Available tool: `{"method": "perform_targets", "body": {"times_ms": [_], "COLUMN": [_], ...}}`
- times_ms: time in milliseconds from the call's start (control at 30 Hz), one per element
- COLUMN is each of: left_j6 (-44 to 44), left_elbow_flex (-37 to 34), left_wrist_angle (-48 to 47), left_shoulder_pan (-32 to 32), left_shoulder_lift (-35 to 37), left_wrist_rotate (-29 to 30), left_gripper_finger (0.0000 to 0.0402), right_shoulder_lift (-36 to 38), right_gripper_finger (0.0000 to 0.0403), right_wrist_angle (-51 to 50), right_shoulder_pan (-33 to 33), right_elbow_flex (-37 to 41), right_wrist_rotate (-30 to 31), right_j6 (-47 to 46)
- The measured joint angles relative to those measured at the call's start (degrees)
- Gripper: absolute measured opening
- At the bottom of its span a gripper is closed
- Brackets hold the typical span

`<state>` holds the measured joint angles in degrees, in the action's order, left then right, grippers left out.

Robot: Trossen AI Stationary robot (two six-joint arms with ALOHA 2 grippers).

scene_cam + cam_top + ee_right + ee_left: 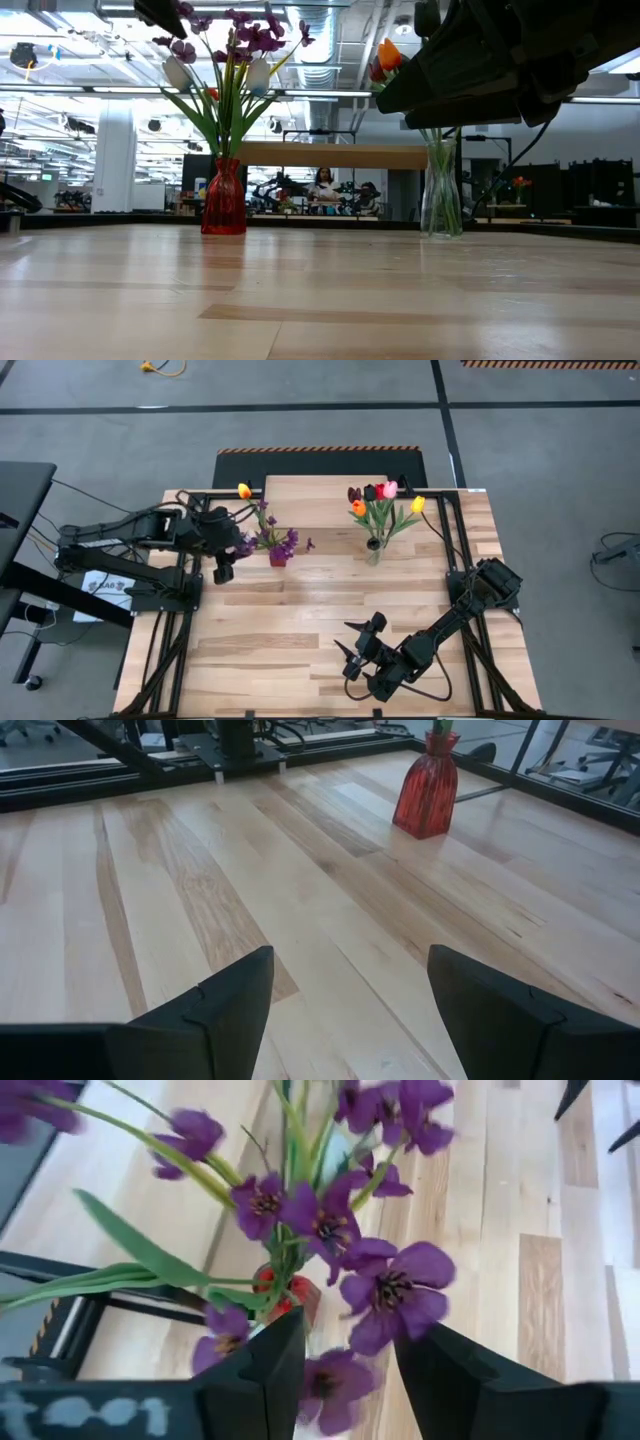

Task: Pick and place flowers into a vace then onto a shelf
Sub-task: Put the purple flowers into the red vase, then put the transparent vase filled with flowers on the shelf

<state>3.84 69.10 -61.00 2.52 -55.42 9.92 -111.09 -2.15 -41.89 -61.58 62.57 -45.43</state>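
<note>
Left hand [345,1370] part-spread just above purple sprigs [385,1285] in red vase [427,786]; right hand [350,1000] part-spread over bare bench [200,890], holding nothing.

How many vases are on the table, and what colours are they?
Red vases: 1, the red vase with purple flowers.
Clear glass vases: 1, the glass vase with tulips.
Total: 2 vases.
</note>
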Motion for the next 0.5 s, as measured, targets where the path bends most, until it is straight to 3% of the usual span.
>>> {"method": "perform_targets", "body": {"times_ms": [333,500], "left_j6": [4.51,6.0], "left_elbow_flex": [12.12,15.17], "left_wrist_angle": [-4.47,1.9], "left_shoulder_pan": [-0.06,-3.17], "left_shoulder_lift": [0.3,3.42], "left_wrist_rotate": [2.62,10.92], "left_gripper_finger": [0.0142,0.0141], "right_shoulder_lift": [0.0,0.0], "right_gripper_finger": [0.026,0.026], "right_wrist_angle": [0.07,2.38], "right_shoulder_pan": [0.02,0.76], "right_elbow_flex": [0.0,0.0], "right_wrist_rotate": [-2.74,-5.65], "right_j6": [0.24,-1.06]}}
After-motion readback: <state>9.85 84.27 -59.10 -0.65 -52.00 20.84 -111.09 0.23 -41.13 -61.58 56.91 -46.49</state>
